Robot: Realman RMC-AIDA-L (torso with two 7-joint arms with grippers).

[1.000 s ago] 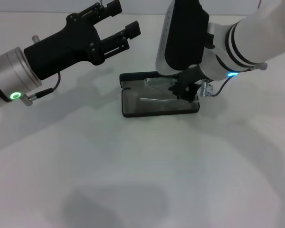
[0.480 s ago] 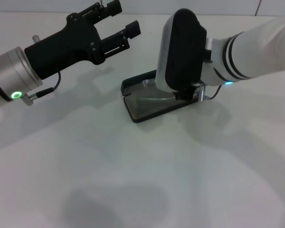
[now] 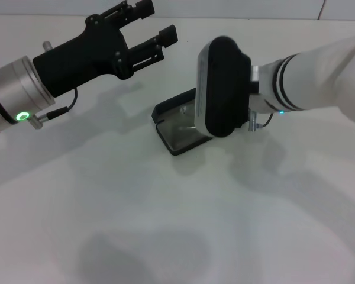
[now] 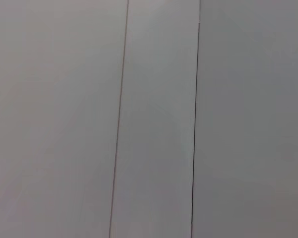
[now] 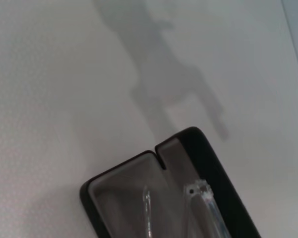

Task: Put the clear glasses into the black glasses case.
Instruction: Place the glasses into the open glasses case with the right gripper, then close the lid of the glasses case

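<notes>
The black glasses case [image 3: 173, 141] lies open on the white table at centre, grey lining up, turned at a slant. The clear glasses [image 3: 183, 120] lie inside it, partly covered by my right arm. In the right wrist view, the case's black rim [image 5: 211, 161] and the glasses [image 5: 204, 197] on the lining fill the near part of the picture. My right wrist housing [image 3: 222, 89] hangs directly over the case's right half and hides the right gripper beneath it. My left gripper [image 3: 157, 22] is held open in the air at the back left, well apart from the case.
The white table [image 3: 165, 225] stretches bare in front of the case. The left arm [image 3: 41, 83] reaches in from the left edge. The left wrist view holds only grey panels [image 4: 159, 119] with thin seams.
My right wrist has swung left and lower over the case, now hiding the gripper. The case has turned from straight to slanted and shifted slightly. The left arm barely moved.
</notes>
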